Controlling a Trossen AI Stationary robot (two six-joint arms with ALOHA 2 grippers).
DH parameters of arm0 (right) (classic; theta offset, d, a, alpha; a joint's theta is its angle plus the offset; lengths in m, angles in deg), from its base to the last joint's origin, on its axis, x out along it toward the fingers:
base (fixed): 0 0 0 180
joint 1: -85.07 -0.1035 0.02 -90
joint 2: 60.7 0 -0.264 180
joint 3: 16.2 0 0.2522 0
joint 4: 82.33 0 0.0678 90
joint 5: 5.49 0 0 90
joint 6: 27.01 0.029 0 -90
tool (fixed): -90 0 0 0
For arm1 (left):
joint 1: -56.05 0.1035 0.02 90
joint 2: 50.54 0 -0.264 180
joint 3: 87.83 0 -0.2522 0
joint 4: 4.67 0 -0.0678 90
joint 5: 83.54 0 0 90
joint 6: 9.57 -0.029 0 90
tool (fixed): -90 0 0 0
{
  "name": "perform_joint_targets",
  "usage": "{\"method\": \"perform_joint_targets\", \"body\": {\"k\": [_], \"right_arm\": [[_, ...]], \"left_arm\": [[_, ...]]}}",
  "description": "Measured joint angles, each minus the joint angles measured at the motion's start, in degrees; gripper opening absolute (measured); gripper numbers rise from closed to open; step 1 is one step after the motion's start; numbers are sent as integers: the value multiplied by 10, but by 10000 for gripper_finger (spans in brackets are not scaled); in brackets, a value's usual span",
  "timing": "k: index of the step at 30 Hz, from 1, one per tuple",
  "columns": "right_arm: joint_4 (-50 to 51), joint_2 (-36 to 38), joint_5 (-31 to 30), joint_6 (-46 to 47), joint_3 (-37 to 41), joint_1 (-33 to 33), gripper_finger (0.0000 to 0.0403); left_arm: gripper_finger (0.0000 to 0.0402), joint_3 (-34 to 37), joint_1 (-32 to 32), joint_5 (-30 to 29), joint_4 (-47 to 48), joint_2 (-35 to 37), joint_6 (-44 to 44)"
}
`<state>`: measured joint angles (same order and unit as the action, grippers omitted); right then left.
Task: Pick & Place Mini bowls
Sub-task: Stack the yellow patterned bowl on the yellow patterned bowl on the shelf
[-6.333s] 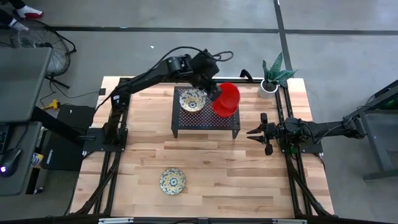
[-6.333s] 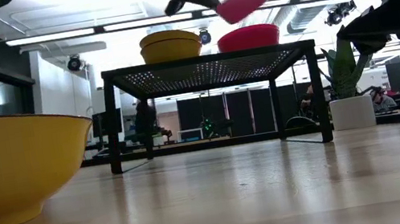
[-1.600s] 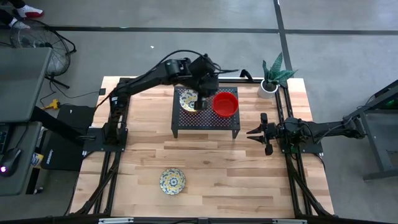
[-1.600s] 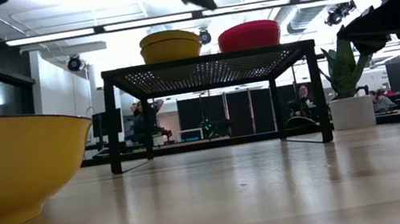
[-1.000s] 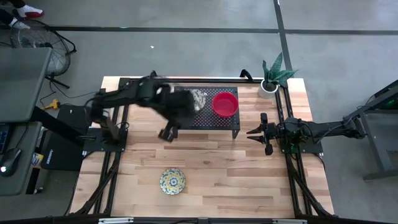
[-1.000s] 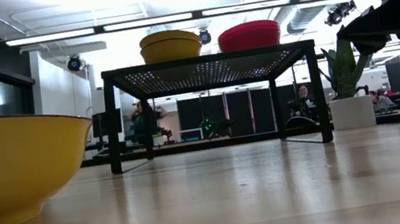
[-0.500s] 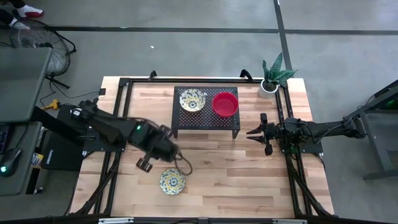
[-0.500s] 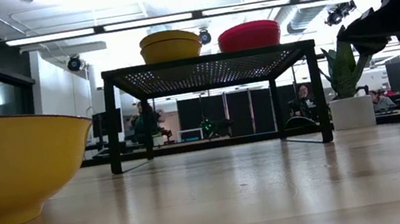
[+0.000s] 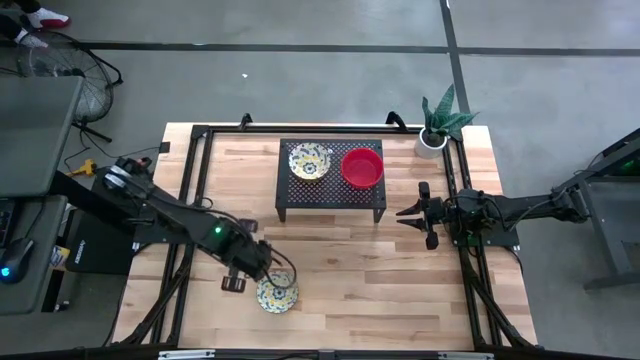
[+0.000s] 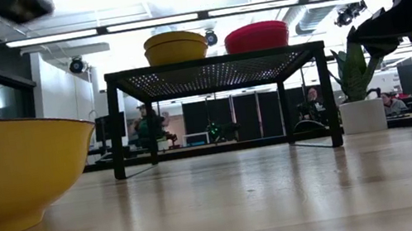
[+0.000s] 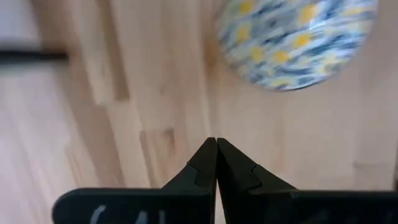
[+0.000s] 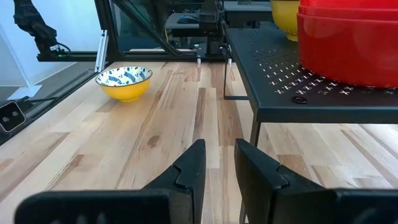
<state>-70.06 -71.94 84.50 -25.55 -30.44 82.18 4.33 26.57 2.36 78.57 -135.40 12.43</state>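
The left arm reaches low across the near left part of the table, its gripper [image 11: 216,163] pointing down with fingertips pressed together. The right arm rests at the table's right edge, its gripper [image 12: 217,163] level, fingers slightly parted.

Red bowls [image 9: 362,167]: glossy, stacked upright on the black mesh stand, right side. Patterned bowls [image 9: 309,160]: cream, yellow outside, stacked beside them, left side. Single patterned bowl [image 9: 277,293]: upright on the wooden tabletop, near front.
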Motion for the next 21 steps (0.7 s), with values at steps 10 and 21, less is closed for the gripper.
{"method": "perform_joint_targets", "body": {"k": [10, 21], "right_arm": [[0, 0, 0, 0, 0, 0, 73], [0, 0, 0, 0, 0, 0, 73]], "left_arm": [[1, 84, -9, 1, -94, 10, 216], [34, 106, -3, -44, -234, -16, 334]]}}
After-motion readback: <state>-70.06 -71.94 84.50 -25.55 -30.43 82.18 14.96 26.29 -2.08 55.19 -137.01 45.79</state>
